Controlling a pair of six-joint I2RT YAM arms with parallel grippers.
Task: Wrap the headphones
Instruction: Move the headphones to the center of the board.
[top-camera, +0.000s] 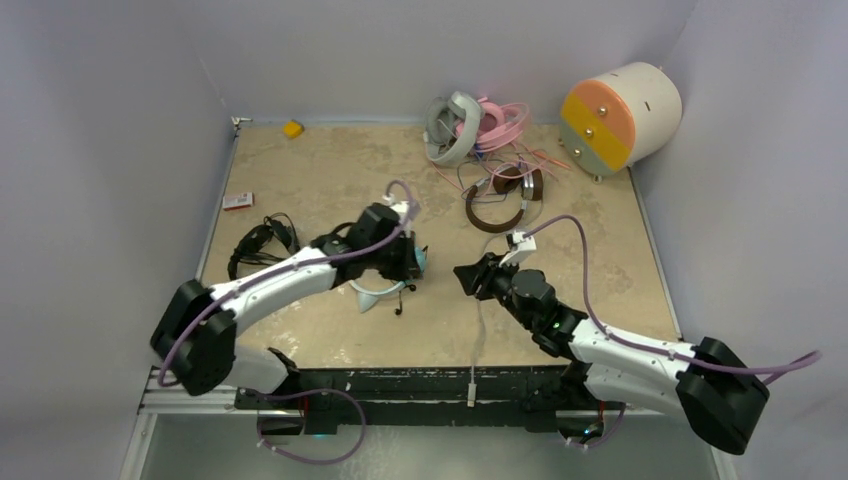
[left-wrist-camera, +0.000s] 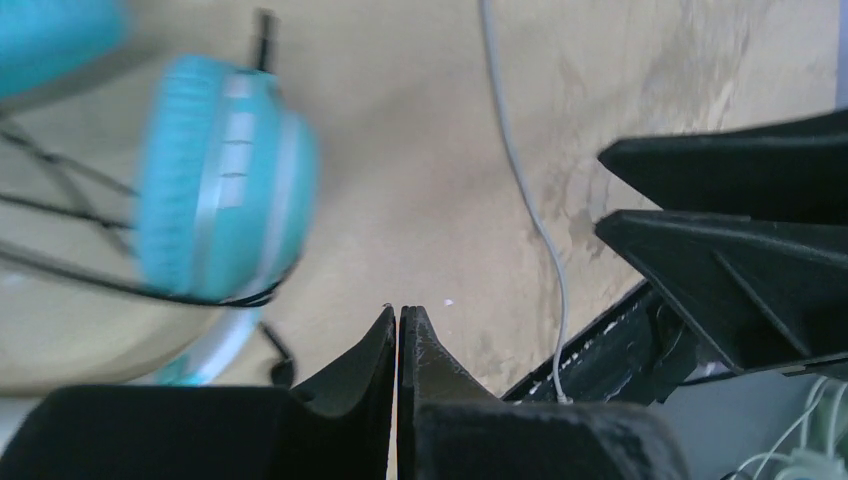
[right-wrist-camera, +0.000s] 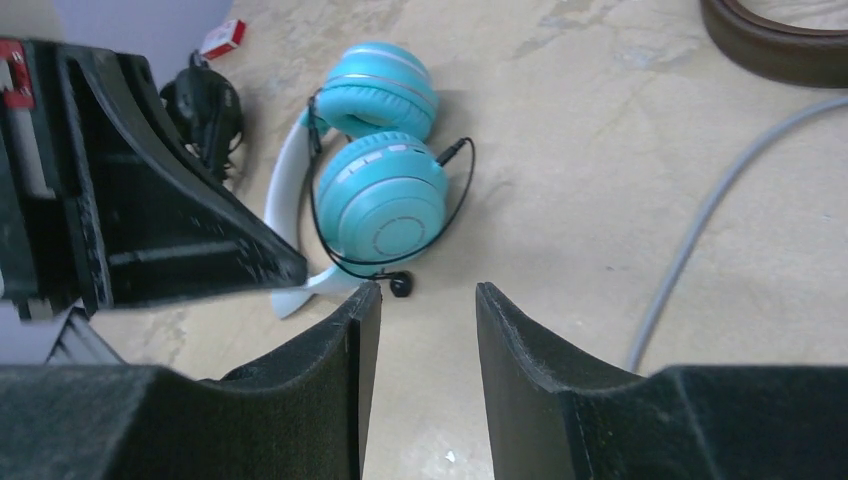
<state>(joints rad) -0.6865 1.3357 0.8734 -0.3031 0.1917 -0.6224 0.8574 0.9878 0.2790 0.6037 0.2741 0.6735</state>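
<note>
Your left gripper (left-wrist-camera: 399, 312) is clenched on nothing, its fingertips pressed together just beside the teal-and-white headphones (right-wrist-camera: 385, 200). These lie on the worktop (top-camera: 330, 170) with a thin black cable looped round the ear cups. Your right gripper (right-wrist-camera: 428, 295) is released, jaws apart, facing that pair. The black headphones (top-camera: 262, 243) lie at the left. The brown-and-silver headphones (top-camera: 500, 200), grey-white headphones (top-camera: 455, 128) and pink headphones (top-camera: 505, 120) sit tangled near the far edge, by the cream cylinder (top-camera: 620, 115).
</note>
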